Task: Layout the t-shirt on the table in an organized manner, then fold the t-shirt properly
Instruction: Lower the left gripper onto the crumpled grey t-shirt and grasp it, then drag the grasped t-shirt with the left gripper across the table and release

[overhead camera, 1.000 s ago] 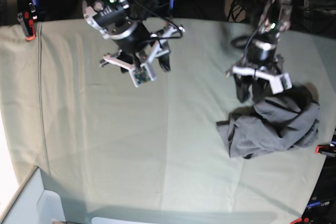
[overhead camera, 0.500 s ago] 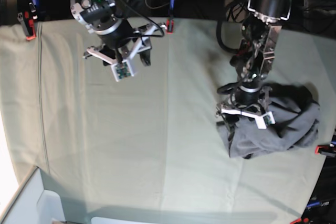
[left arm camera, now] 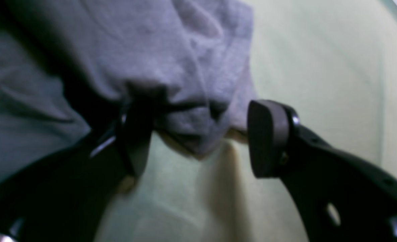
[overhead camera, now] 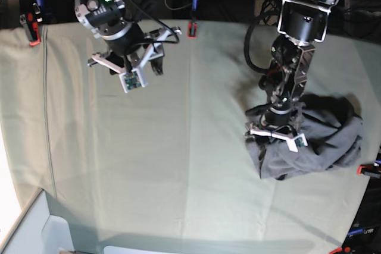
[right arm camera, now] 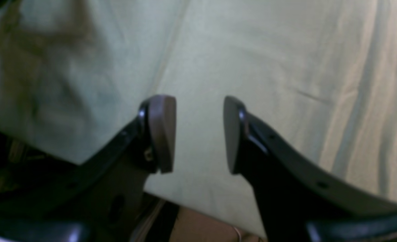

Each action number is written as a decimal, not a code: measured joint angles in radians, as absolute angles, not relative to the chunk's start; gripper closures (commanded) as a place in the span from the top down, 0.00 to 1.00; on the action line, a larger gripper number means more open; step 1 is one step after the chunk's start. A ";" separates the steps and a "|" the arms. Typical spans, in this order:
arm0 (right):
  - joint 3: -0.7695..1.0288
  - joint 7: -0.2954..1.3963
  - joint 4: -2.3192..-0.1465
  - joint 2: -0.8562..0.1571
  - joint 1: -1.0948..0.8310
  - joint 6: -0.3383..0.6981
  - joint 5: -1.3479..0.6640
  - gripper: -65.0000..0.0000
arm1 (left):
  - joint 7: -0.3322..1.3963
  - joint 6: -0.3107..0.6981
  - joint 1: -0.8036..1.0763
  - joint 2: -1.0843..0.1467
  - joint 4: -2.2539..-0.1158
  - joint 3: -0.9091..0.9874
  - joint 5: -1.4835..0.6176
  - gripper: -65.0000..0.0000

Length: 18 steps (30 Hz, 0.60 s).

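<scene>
- Two arms face you: the left gripper (overhead camera: 275, 137) is down on the crumpled t-shirt (overhead camera: 321, 141), at the table's (overhead camera: 178, 165) right side in the base view.
- Its jaws gape, astride a fabric fold (left arm camera: 198, 134), not pinched.
- The right gripper (right arm camera: 198, 134) hangs parted, empty, above bare cloth.

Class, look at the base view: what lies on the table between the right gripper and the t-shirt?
Nothing: in the base view only bare table cloth separates the right gripper from the t-shirt.
</scene>
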<state>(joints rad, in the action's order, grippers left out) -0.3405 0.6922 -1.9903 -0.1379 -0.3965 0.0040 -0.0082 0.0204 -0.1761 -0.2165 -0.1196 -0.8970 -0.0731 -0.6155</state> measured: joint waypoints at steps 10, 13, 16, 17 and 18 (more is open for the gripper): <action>-0.283 0.692 -1.951 -0.138 -0.394 0.004 -0.008 0.37 | 0.025 -0.225 -0.231 -0.118 -0.918 -0.076 -0.618 0.00; -0.257 0.692 -1.951 -0.138 -0.395 0.004 -0.011 0.37 | 0.026 -0.257 -0.203 -0.112 -1.021 -0.081 -0.619 0.00; -0.212 0.692 -1.951 -0.137 -0.397 0.004 -0.012 0.37 | 0.024 -0.271 -0.148 -0.084 -1.188 -0.151 -0.617 0.00; -0.199 0.692 -1.951 -0.136 -0.397 0.004 -0.013 0.37 | 0.020 -0.275 -0.129 -0.074 -1.239 -0.199 -0.611 0.00; -0.184 0.692 -1.951 -0.133 -0.396 0.004 -0.014 0.37 | 0.021 -0.267 -0.118 -0.067 -1.276 -0.245 -0.614 0.00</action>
<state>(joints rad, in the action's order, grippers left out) -0.1841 0.6918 -1.9514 -0.1329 -0.3962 0.0036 -0.0143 0.0208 -0.2668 -0.1177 -0.0669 -1.2762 -0.2455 -0.6136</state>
